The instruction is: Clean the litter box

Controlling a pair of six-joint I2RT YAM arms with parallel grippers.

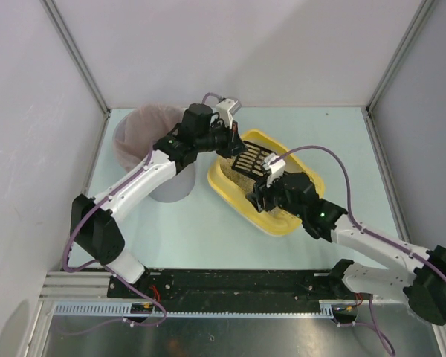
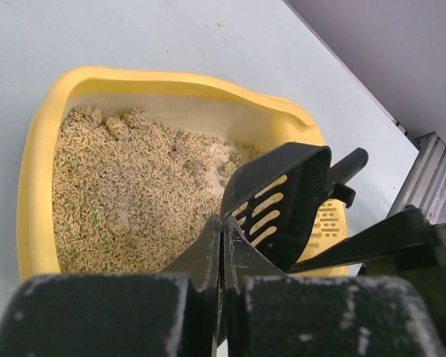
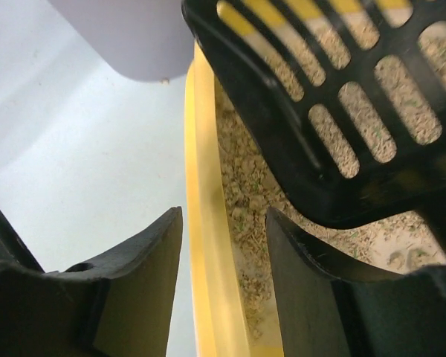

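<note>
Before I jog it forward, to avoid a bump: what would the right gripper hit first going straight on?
Probably the yellow rim of the litter box, which lies between the fingers of the open right gripper; the scoop sits nearer, but off to the right.

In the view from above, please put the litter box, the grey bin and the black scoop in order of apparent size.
1. litter box, largest
2. bin, close behind; its tall rim is nearer the camera, so this ranking is unsure
3. scoop, clearly smallest
</note>
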